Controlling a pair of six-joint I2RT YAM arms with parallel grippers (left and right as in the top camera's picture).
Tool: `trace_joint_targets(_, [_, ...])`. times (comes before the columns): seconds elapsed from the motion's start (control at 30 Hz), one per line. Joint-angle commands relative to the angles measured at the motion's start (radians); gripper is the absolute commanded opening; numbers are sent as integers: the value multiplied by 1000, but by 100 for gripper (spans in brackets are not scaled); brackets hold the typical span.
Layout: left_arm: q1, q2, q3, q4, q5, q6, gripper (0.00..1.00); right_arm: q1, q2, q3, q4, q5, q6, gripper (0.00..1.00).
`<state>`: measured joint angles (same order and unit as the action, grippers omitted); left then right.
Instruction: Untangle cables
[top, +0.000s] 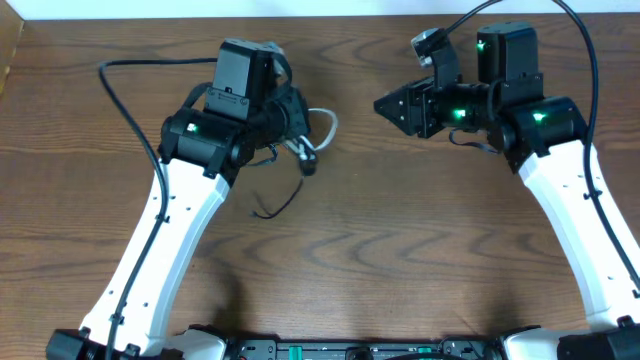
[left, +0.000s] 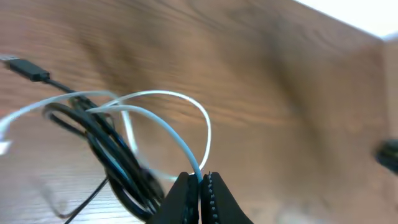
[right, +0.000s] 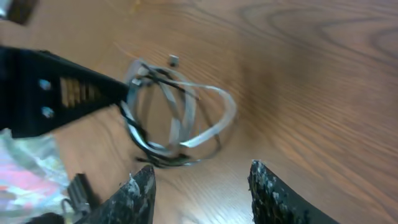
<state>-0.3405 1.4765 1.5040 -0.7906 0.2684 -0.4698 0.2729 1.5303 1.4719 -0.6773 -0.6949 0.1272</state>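
The white cable (top: 331, 122) and the black cable (top: 283, 203) are tangled in one bundle, left of the table's middle. My left gripper (top: 303, 128) is shut on the white cable (left: 166, 127) and holds a loop of it. The black cable's coil (left: 112, 152) hangs beside it, and a black plug end (left: 28, 67) sticks out to the left. My right gripper (top: 384, 104) is open and empty, to the right of the bundle and pointing at it. In the right wrist view its jaws (right: 202, 171) frame the looped white cable (right: 221, 121) and black cable (right: 134, 130), apart from them.
A thick black robot wire (top: 118, 90) arcs across the back left of the wooden table (top: 400, 250). The table's back edge and a white wall run along the top. The left gripper's black finger (right: 62, 93) reaches in from the left of the right wrist view.
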Motion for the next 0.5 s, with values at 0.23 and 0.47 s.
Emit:
trace_joint_targets(0.23, [3,7,7,60,248,74,7,37,19,1,-62,-57,-18,49])
trace_joint_targets(0.47, [3,7,7,83,292,-254,8,74,27,1,-109,-123,-178,57])
